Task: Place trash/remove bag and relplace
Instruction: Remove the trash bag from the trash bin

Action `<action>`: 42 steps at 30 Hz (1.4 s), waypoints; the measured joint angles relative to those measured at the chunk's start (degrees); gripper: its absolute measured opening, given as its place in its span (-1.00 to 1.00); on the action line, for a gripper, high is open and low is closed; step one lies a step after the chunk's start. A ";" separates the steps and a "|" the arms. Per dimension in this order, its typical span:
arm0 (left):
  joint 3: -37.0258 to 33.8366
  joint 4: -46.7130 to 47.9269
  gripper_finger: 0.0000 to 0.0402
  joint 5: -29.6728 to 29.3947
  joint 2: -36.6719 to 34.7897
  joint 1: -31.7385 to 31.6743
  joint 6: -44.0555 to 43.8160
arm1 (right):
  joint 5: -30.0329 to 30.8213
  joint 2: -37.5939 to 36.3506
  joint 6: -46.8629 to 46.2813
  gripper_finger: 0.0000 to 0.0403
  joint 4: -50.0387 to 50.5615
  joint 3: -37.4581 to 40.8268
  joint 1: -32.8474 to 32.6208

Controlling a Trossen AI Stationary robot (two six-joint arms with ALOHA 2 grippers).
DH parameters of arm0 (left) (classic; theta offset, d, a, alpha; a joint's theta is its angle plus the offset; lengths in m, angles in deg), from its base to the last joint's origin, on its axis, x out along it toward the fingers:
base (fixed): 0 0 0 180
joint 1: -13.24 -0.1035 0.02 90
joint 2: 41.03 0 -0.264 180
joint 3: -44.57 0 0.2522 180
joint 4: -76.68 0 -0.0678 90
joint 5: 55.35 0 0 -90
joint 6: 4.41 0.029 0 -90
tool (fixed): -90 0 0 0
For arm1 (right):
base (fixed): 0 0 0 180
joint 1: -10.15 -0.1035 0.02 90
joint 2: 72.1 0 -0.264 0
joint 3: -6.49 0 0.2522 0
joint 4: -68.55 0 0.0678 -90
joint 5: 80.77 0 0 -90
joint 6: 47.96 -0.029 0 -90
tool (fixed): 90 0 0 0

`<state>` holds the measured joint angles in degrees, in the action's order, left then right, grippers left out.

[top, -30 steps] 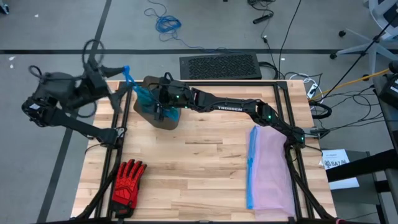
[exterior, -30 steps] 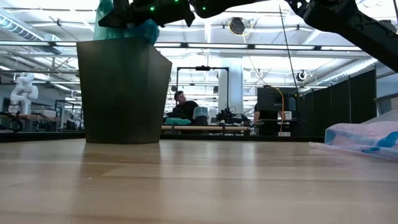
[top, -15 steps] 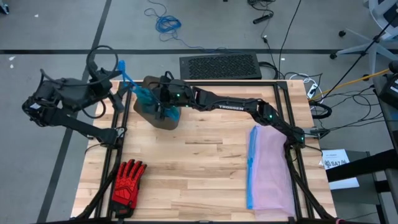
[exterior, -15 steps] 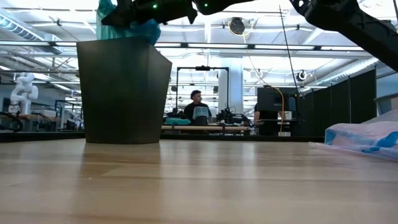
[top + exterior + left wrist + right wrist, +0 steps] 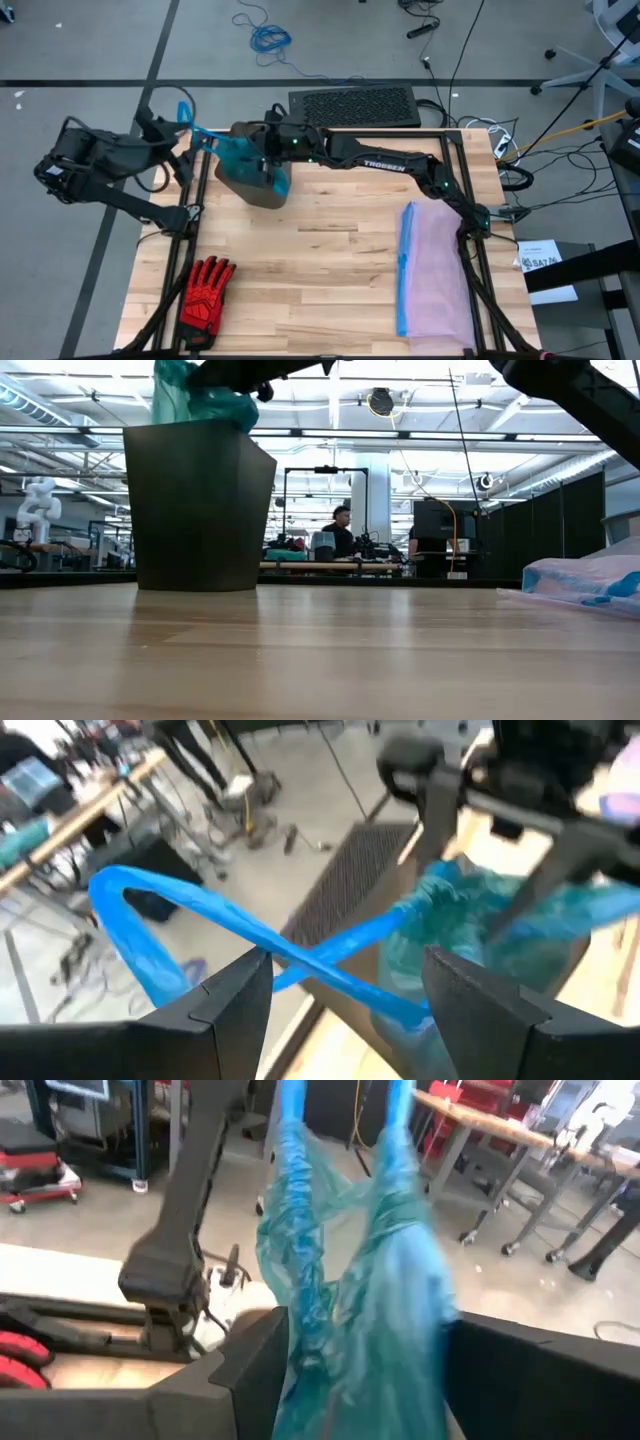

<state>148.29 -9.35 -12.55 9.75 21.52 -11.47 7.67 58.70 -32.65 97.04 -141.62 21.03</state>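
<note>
From above, the dark, square-sided plastic bin stands at the far left part of the pale wooden slatted table. The thin translucent teal-green plastic bag bulges out of the bin's mouth. The right gripper sits directly over the bin with the gathered bag at its fingers. The left gripper hangs beyond the table edge, left of the bin, with the bag's bright blue drawstring loop stretched from the bin to it. Whether either gripper pinches anything cannot be told from this height. A red-and-black work glove lies well in front of the bin, and a pale lilac translucent bag with a blue rim lies flat far to the bin's right.

From table height, the bin fills the left side, and the bag rises in a crumpled tuft above its rim. The arms above are cut off by the frame, but a finger of the right gripper shows at the tuft. A seated person is visible to the right of the bin, across the room.

In the left wrist view, the left gripper's two dark fingers stand wide apart, with the drawstring loop crossing the gap between them; contact cannot be made out. The bag sits beyond them.

In the right wrist view, the right gripper's fingers stand fairly wide apart with the bunched bag hanging between them. The bin's inside is hidden, so no trash can be seen.
</note>
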 joint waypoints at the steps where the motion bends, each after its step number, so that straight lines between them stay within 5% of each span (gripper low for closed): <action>1: -0.01 1.34 0.24 0.34 0.37 -0.01 -1.39 | 0.00 -0.07 0.10 0.07 0.04 0.00 0.06; 14: -1.62 6.49 0.24 1.13 0.87 0.01 -9.20 | -0.02 -3.84 2.81 0.07 7.31 0.00 0.78; 20: -1.64 6.22 0.24 6.78 0.88 0.00 -11.81 | -0.19 -8.04 3.42 0.07 12.17 0.00 1.49; 27: -1.64 6.17 0.24 12.70 0.79 0.00 -14.73 | -7.41 -8.82 8.55 0.07 16.53 -0.06 -1.32; 30: -1.64 4.96 0.24 12.70 0.81 0.00 -14.73 | -5.43 -6.38 13.62 0.07 13.11 -0.07 -4.47; 36: -1.66 3.52 0.24 12.86 0.86 0.12 -14.74 | 8.49 0.11 22.41 0.06 -5.14 -0.02 -7.68; 42: -1.66 2.18 0.24 13.14 0.86 0.12 -14.61 | 12.32 5.35 22.51 -0.09 -21.05 0.04 -6.13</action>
<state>146.63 -7.17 0.59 10.61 21.64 -26.08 19.98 64.04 -10.14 75.99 -141.57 14.90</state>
